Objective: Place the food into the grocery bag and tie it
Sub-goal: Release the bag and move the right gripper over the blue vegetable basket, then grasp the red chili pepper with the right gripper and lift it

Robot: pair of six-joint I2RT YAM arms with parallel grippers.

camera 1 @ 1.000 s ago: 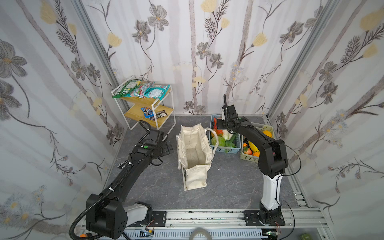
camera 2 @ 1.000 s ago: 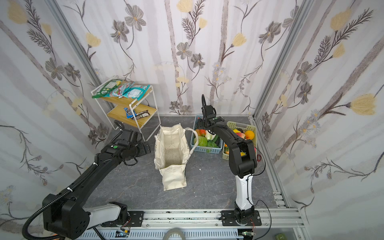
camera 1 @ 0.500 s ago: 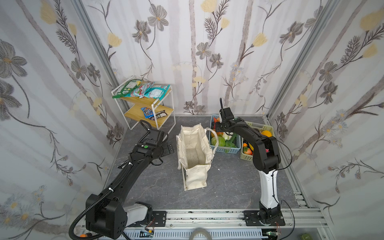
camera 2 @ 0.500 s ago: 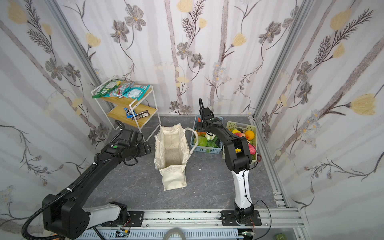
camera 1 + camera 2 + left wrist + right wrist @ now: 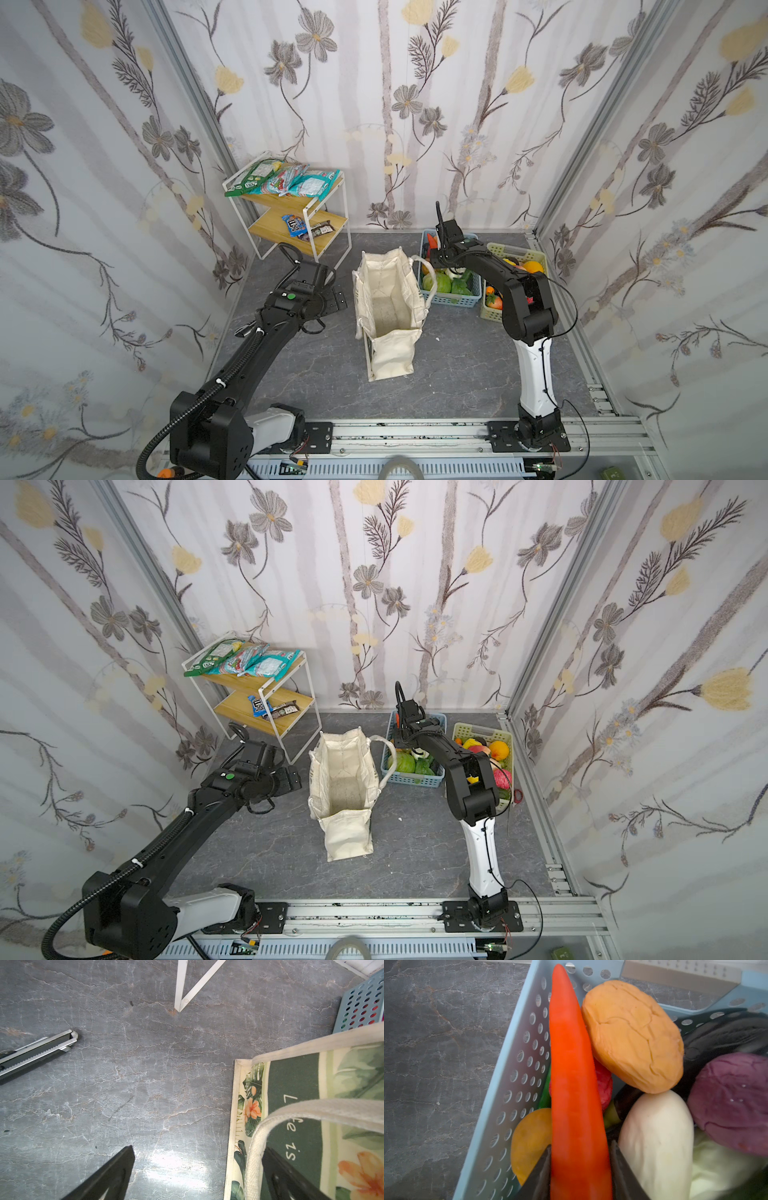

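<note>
The cream grocery bag (image 5: 390, 291) (image 5: 345, 771) stands open in the middle of the floor in both top views. Its green printed side and strap handle (image 5: 255, 1157) show in the left wrist view. My left gripper (image 5: 332, 299) (image 5: 197, 1167) hangs open beside the bag, one finger behind the strap. Food fills the blue basket (image 5: 451, 299). My right gripper (image 5: 434, 253) (image 5: 579, 1167) reaches down into it, shut on the orange carrot (image 5: 575, 1084) (image 5: 431, 240), both fingers pressed to its sides. Snack packets (image 5: 286, 183) lie on the rack.
A white wire rack with wooden shelves (image 5: 291, 224) stands at the back left, its foot (image 5: 182, 1001) near my left gripper. A utility knife (image 5: 35, 1053) lies on the floor. A pale green basket (image 5: 492, 316) of fruit sits right of the blue one. Walls close in on three sides.
My right gripper has narrowed its fingers onto the carrot, and the right arm has folded in toward the blue basket. The left arm and the bag have not moved.
</note>
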